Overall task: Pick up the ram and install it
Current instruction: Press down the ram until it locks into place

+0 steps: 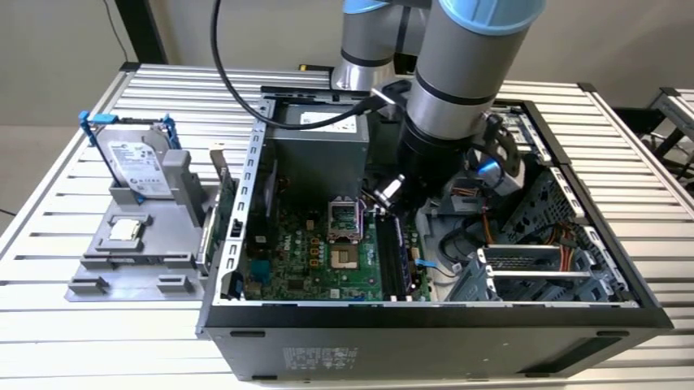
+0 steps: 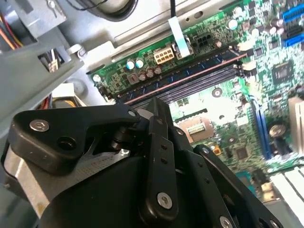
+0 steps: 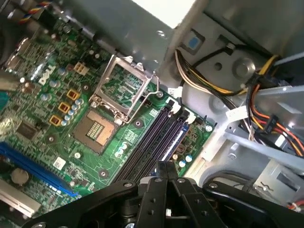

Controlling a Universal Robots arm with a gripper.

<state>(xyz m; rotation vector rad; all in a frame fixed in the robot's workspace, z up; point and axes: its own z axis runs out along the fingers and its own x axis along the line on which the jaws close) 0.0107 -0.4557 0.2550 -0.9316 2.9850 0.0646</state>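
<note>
- The ram [image 3: 172, 140]: a dark-blue stick standing edge-up in the row of long black slots [image 3: 145, 149], on the side nearest the drive cage. In the first wrist view a pale streak runs along it. It looks seated in a slot rather than carried, but I can't tell whether the end clips have latched.
- In the exterior view the ram [image 1: 398, 258] shows as a thin dark line beside the green motherboard [image 1: 314, 252], right under the arm's wrist.
- The gripper [image 3: 166, 166]: fingers drawn together, tips meeting, no gap visible and nothing clamped between them. The tips hang just over the far end of the slot row. Can't tell if they're touching the stick's top edge.
- In the second wrist view the gripper [image 2: 156, 107] has the same closed tips, with the slot row running across behind them.
- Doing this step well, imo:
  - Press straight down, w/ the tips centred on the stick's edge and not on a neighbouring slot.
  - Load both ends evenly, since a tilted stick binds and one clip won't catch.
  - Keep the gripper body off the yellow and orange cables [image 3: 209, 90] and the open CPU socket [image 3: 97, 128] next to the slots.
- Farther out: the open PC case [image 1: 434, 325] sits on a slatted table, and a silver hard drive [image 1: 141, 166] stands on a grey holder at the exterior view's left, well apart.
</note>
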